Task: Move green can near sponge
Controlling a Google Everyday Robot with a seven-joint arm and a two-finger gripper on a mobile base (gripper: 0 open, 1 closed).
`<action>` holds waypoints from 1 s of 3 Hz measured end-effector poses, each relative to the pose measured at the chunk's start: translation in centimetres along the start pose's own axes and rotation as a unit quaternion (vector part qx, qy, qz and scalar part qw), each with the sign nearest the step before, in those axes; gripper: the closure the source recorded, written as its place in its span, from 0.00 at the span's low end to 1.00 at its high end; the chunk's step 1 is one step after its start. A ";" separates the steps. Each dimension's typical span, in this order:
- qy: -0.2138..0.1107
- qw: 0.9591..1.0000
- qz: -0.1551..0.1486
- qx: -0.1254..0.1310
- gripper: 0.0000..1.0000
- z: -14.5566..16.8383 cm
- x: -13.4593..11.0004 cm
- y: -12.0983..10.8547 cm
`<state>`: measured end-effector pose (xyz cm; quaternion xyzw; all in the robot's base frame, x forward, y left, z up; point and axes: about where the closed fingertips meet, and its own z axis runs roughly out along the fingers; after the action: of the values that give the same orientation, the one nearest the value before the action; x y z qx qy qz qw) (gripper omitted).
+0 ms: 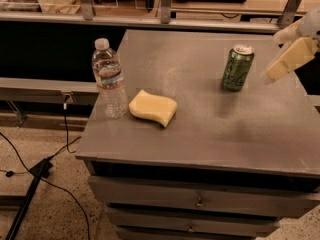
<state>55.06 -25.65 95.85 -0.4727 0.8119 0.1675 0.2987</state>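
Observation:
The green can [237,67] stands upright on the grey table [210,124], at the back right. The pale yellow sponge [153,107] lies flat at the left of the table, well apart from the can. My gripper [274,57] comes in from the right edge of the view, just right of the can and a little above the table. It is open and empty, with its pale fingers [290,59] pointing towards the can and not touching it.
A clear plastic water bottle [109,79] stands upright just left of the sponge, near the table's left edge. Drawers [200,201] are under the tabletop. Cables and a stand leg [30,184] lie on the floor at the left. Shelving runs along the back.

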 end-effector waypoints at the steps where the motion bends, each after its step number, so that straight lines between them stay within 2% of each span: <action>1: -0.008 1.000 0.003 -0.015 0.00 0.8 -0.1 0.6; 2: -0.021 1.000 0.002 -0.009 0.00 1.2 0.0 0.5; 3: -0.049 0.999 -0.004 0.004 0.00 2.3 -0.4 -0.4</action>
<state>56.29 -24.31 94.39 -0.4664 0.7950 0.1857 0.3405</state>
